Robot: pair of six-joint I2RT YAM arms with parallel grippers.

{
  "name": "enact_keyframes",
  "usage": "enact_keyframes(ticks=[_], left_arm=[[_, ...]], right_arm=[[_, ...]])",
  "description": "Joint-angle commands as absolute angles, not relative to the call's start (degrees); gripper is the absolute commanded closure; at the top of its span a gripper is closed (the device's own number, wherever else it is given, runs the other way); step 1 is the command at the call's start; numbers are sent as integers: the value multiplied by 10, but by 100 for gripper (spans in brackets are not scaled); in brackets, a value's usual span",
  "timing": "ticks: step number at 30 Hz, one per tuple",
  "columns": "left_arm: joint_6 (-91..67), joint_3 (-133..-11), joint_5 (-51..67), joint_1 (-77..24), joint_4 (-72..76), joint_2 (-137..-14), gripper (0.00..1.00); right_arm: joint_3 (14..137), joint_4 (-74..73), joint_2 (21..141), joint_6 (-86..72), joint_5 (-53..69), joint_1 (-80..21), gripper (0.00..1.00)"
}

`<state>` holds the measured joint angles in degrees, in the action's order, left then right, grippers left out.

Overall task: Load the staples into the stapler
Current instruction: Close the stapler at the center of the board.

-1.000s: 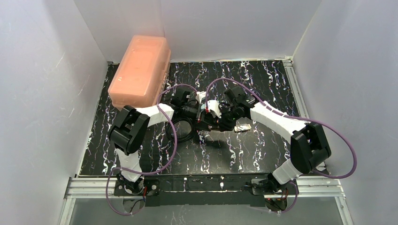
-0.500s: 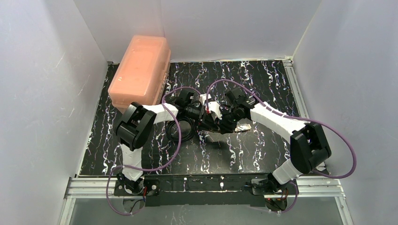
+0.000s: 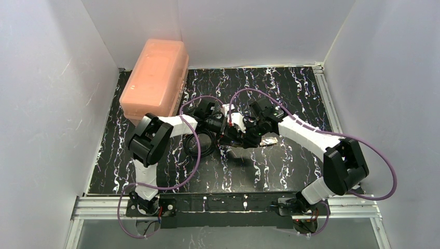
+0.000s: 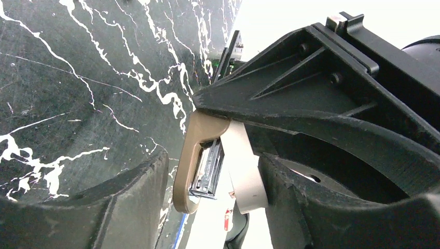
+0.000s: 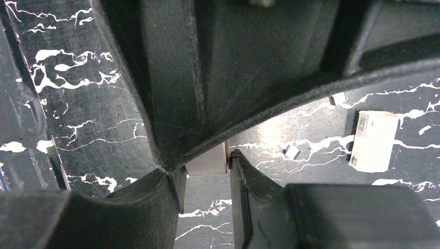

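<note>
Where the two grippers crowd together over the black, white-veined marble-look table (image 3: 290,88), most of the stapler (image 4: 188,155) is hidden. Only a small rounded plastic shell shows, reading tan-brown in the left wrist view, with a dark ribbed metal channel tucked inside it and a smooth off-white flap beside it. From above it cannot be made out behind the black gripper frames.

The right gripper (image 5: 206,166) is clamped on the stapler, and a pale sliver of it fills the gap between the matte, grainy fingertips. The left gripper (image 4: 215,174) straddles the stapler from the opposite side, one finger on either flank. Whether those fingers press the shell or stand just off it cannot be told.

The staples (image 3: 268,141), a small flat pale pack with a silvery sheen, lie on the table just beside the right gripper, outside its fingers and touched by neither tool. Dark print at one corner of the pack is too small to read. Two tiny white chips (image 5: 292,151) lie near the pack.

Well beyond the left gripper's outer side sits a translucent salmon-pink plastic box (image 3: 155,78) with rounded corners.
</note>
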<state>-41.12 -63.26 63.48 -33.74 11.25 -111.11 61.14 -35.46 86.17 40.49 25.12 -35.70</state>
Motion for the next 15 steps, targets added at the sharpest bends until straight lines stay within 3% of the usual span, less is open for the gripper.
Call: enact_keyframes(ticks=[1, 4, 5, 7, 15], left_arm=[[-407, -635, 651, -341, 113, -1088, 37], [-407, -633, 653, -341, 113, -1090, 38], [-406, -631, 655, -341, 113, -1092, 48], [-413, -624, 667, -343, 129, -1096, 98], [-435, -594, 668, -343, 178, -1078, 100]], right_arm=[[612, -333, 837, 405, 276, -360, 96], [611, -332, 837, 406, 276, -360, 96], [611, -330, 837, 406, 276, -360, 96], [611, -329, 838, 405, 275, -360, 97], [598, -317, 837, 407, 272, -359, 96]])
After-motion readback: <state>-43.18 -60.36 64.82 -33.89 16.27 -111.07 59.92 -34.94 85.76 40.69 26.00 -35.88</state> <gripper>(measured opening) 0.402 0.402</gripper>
